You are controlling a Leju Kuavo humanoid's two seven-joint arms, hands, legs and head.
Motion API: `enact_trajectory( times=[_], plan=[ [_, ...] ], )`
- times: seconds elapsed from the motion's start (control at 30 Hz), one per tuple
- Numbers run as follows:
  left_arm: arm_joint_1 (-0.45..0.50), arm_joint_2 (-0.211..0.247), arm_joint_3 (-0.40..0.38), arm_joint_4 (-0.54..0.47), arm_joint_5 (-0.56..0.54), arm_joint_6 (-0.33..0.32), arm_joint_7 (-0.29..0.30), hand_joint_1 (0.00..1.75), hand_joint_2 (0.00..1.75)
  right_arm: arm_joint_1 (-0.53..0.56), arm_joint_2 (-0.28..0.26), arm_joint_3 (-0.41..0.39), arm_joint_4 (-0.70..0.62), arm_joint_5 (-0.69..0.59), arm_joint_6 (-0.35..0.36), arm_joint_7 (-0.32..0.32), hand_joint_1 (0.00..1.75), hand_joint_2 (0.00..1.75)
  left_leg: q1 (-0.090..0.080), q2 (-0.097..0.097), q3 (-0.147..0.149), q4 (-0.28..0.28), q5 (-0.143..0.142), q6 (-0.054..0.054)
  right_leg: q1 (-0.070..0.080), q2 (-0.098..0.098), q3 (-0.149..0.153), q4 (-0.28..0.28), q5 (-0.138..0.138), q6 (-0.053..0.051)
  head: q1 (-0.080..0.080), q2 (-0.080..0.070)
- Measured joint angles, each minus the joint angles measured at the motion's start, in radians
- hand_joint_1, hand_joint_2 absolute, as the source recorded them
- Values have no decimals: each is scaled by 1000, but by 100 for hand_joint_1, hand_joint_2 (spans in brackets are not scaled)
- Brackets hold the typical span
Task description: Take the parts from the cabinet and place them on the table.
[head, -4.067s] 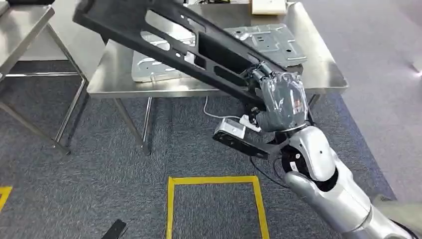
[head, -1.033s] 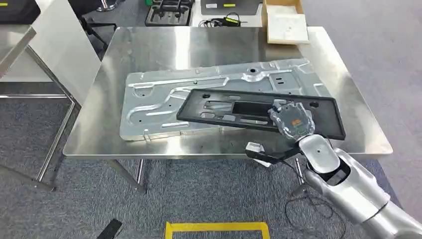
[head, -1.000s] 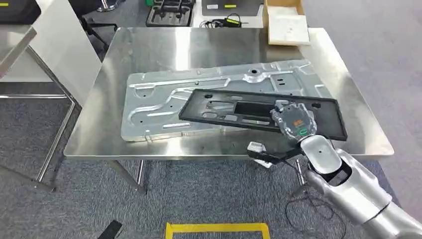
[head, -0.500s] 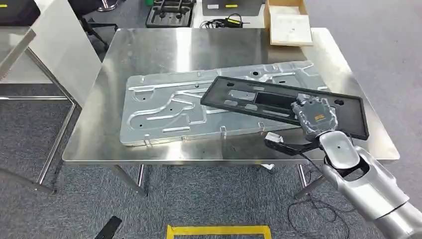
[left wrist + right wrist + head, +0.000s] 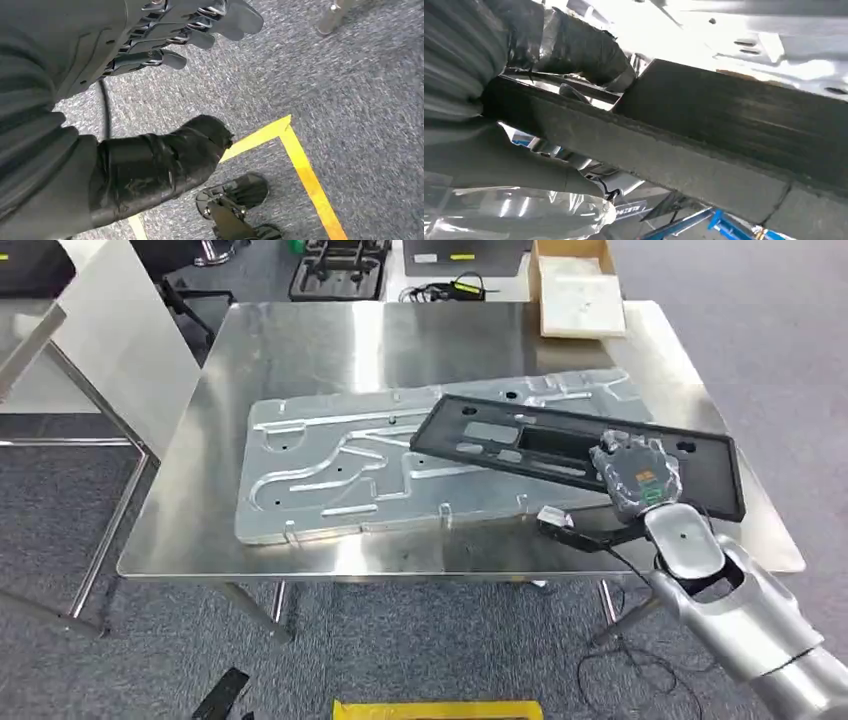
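Head view: right hand point(image 5: 634, 472) gripping black panel point(image 5: 560, 440).

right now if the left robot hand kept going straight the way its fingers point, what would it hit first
Probably just the grey carpet floor. The left robot hand hangs open over it with nothing between, and the yellow tape line lies off to one side, though depth is hard to judge.

One black panel point(image 5: 560, 440), one metal plate point(image 5: 330, 465)

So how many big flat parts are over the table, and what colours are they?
Silver metal panel: 1
Black plastic frame, held by the right hand: 1
Total: 2
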Motion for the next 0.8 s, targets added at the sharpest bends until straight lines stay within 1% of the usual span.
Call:
enact_trajectory(
  times=[0.03,0.07,0.1,0.13,0.17,0.2,0.23,0.27,0.3,0.33,0.37,0.4,0.43,0.47,0.5,0.53,0.57,0.6,0.63,0.67,0.7,0.73,0.77,0.8],
  plan=[
    [1,0,0,0,0,3,2,0,175,0,0,0,2,0,-1,-1,175,175,5,0,5,-9,3,5,4,1,2,0,-3,6,2,0],
    [1,0,0,0,3,3,3,0,175,2,0,-2,4,0,-2,-1,175,175,9,2,13,-17,6,11,-1,-1,-4,9,-11,9,1,0],
    [0,0,0,0,5,6,6,0,175,2,-1,-4,6,2,-5,-1,175,175,8,1,19,-20,4,15,-3,-2,-17,44,-28,14,2,0],
    [-1,2,1,0,10,8,9,0,175,2,-2,-7,8,4,-10,-1,175,175,8,1,22,-20,0,22,-3,-2,-50,109,-57,18,2,0],
    [1,2,2,0,13,9,11,0,175,5,-3,-8,10,5,-13,-1,175,175,8,2,26,-20,-3,26,-4,-2,-95,193,-88,21,2,0],
    [3,3,3,0,21,11,14,0,175,12,-5,-9,13,8,-14,-1,175,175,8,2,30,-19,-8,27,-5,-3,-138,265,-107,25,2,0],
    [6,5,5,0,24,13,16,0,175,20,-7,-9,16,11,-15,-1,175,175,8,1,35,-19,-12,27,-7,-3,-167,305,-106,27,2,0],
    [10,5,5,0,29,14,17,0,175,26,-8,-9,19,13,-15,-2,175,175,9,0,41,-18,-17,26,-10,-3,-171,292,-79,29,2,0],
    [13,7,6,0,31,15,19,0,175,30,-10,-9,23,14,-16,-3,175,175,9,0,48,-16,-23,24,-13,-3,-154,240,-36,29,2,0],
    [15,7,6,0,34,16,19,0,175,31,-12,-10,25,14,-17,-3,175,175,9,0,54,-13,-30,22,-15,-4,-122,161,14,29,2,0],
    [15,9,8,0,38,18,21,0,175,31,-15,-12,27,14,-19,-3,175,175,10,-2,60,-7,-38,17,-17,-6,-84,72,63,28,2,0],
    [16,13,10,1,40,25,22,0,175,31,-15,-16,31,14,-24,-2,175,175,7,-3,57,-3,-45,10,-15,-6,-70,46,49,26,2,0],
    [15,15,16,1,42,38,23,0,175,31,-17,-18,31,14,-26,-2,175,175,4,-3,51,8,-49,4,-9,-4,-59,17,41,20,2,0],
    [17,18,20,1,45,60,24,0,175,38,-19,-19,34,14,-27,-1,175,175,5,-4,49,2,-47,0,-10,-3,-62,27,41,15,-1,0],
    [20,18,23,2,44,83,25,0,175,47,-23,-21,36,13,-27,-1,175,175,5,-3,51,0,-49,-4,-7,-2,-62,26,38,11,1,0],
    [21,20,23,2,48,100,23,0,175,57,-25,-22,39,11,-27,-1,175,175,5,-3,54,0,-51,-7,-6,-1,-62,24,38,6,-1,0],
    [23,26,26,2,60,101,17,0,175,64,-27,-23,42,10,-28,-1,175,175,5,-4,55,0,-57,-13,-11,-1,-56,19,38,0,1,0],
    [26,27,31,2,71,96,9,0,175,72,-29,-27,44,10,-28,-1,175,175,7,0,46,26,-78,-17,-12,-1,-51,16,36,-7,-2,0],
    [26,28,38,2,72,88,1,0,175,79,-30,-34,48,8,-27,0,175,175,7,1,18,87,-110,-21,-12,-3,-49,16,33,-11,-8,0],
    [29,30,43,2,72,81,-5,0,175,88,-31,-39,53,3,-26,0,175,175,7,1,-23,166,-143,-23,-11,-4,-47,16,31,-15,-8,0],
    [32,31,47,2,72,77,-13,0,175,97,-31,-42,59,-1,-26,0,175,175,7,1,-61,237,-166,-25,-8,-4,-45,16,29,-18,-8,0],
    [37,31,49,2,66,74,-19,0,175,107,-31,-42,66,-6,-25,0,175,175,7,1,-89,282,-171,-26,-7,-4,-43,16,27,-21,-8,0],
    [40,32,49,2,56,73,-23,0,175,118,-31,-43,72,-8,-24,0,175,175,7,1,-97,283,-154,-25,-5,-4,-39,16,25,-23,-8,0],
    [40,32,49,2,48,71,-26,0,175,128,-32,-44,76,-11,-24,0,175,175,7,1,-85,245,-120,-23,-4,-4,-36,17,22,-22,-8,0]
  ],
)
